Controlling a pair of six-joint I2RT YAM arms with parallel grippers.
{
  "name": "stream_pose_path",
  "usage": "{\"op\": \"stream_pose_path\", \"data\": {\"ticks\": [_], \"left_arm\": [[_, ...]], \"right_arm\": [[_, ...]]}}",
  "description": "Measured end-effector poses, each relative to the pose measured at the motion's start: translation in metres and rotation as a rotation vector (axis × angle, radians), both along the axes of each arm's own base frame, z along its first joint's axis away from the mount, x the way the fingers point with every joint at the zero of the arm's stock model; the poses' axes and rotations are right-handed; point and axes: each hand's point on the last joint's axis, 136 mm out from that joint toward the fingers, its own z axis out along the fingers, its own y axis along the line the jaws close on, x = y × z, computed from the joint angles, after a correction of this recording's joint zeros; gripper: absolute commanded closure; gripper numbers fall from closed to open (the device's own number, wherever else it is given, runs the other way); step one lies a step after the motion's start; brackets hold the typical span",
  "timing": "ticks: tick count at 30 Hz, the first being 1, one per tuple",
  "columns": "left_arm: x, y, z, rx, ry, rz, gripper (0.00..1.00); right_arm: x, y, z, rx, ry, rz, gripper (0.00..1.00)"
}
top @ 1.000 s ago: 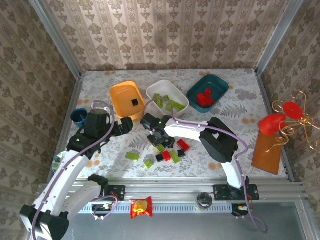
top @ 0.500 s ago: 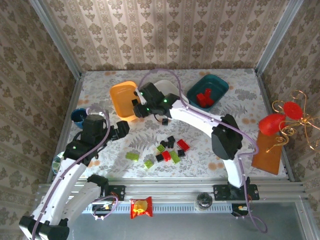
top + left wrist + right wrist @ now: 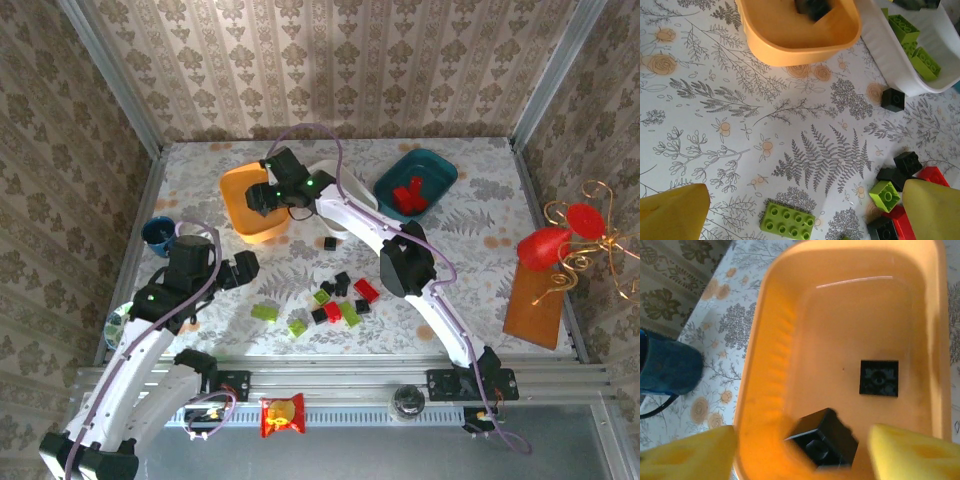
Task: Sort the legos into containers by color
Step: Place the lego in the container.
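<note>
A black brick (image 3: 822,445) shows tilted and blurred at the near end of the orange tub (image 3: 765,390). It lies directly between the yellow fingers (image 3: 690,452) of the right end effector (image 3: 802,452) and touches neither; the jaws stand wide and hold nothing. Whether it rests on the tub floor I cannot tell. A second black brick (image 3: 879,378) lies flat on that floor just beyond.

Beside the orange tub, the white tub (image 3: 890,60) holds lime bricks (image 3: 902,27), and a lone black brick (image 3: 893,99) sits on the bench (image 3: 715,125) just beside its wall. Farther right, the teal tub (image 3: 440,165) holds red bricks (image 3: 410,195).

The left end effector (image 3: 805,210) hangs over the bench, jaws wide and empty, with a flat lime brick (image 3: 787,220) below between its fingers and the loose bricks (image 3: 340,300) near its right finger.
</note>
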Motion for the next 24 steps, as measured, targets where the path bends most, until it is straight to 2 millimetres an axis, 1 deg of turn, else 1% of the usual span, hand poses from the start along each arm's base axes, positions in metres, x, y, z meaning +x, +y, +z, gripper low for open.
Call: {"op": "stream_pose_path", "data": {"ticks": [4,7,11,14,16,19,21,24], "left_arm": [[-0.004,-0.003,-0.010,-0.005,0.032,-0.015,0.00],[-0.010,-0.011,-0.023,-0.001,0.084,-0.050,0.00],[-0.025,-0.035,-0.051,0.050,0.186,-0.159,0.03],[-0.039,-0.049,-0.073,0.110,0.263,-0.238,0.04],[-0.046,-0.054,-0.086,0.158,0.305,-0.276,0.04],[-0.056,-0.058,-0.104,0.239,0.360,-0.319,0.05],[-0.061,-0.059,-0.116,0.295,0.391,-0.343,0.08],[-0.067,-0.060,-0.132,0.382,0.430,-0.371,0.11]], "right_arm": [[0.003,-0.002,0.012,0.022,-0.007,-0.004,0.18],[-0.005,-0.009,0.011,0.010,0.005,-0.005,0.17],[-0.033,-0.035,0.010,-0.017,0.038,-0.011,0.16],[-0.055,-0.055,0.019,-0.011,0.036,-0.019,0.15],[-0.069,-0.069,0.027,0.002,0.024,-0.027,0.14],[-0.088,-0.085,0.034,0.022,0.016,-0.039,0.14],[-0.096,-0.094,0.034,0.028,0.014,-0.046,0.14],[-0.105,-0.106,0.027,0.023,0.018,-0.058,0.14]]}}
